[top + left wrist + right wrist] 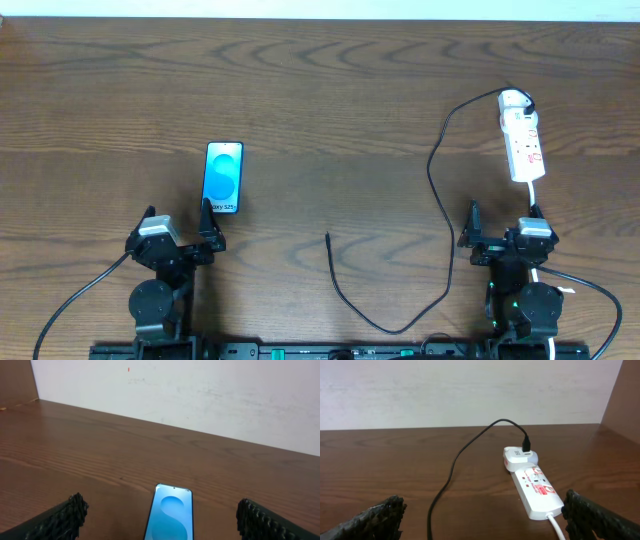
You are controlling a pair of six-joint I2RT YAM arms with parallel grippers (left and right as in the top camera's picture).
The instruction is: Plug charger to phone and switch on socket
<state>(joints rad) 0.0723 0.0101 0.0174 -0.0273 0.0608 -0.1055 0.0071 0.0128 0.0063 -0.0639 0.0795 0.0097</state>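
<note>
Two pincers gape wide and empty at the table's [330,90] near edge: left gripper [180,218], right gripper [505,218]. Between them loops the charger [430,172], tip loose. The phone [223,177] lies just beyond the left gripper, the socket [521,135] toward the far right corner.

Open worktop [330,110] on all sides of phone [223,177]; left gripper [180,222] just behind its near end, not touching. Well right of phone, charger [431,178] loops across worktop, in way of any crossing sweep. Farther right of phone: socket [521,135], right gripper [503,225] short of it, apart.
</note>
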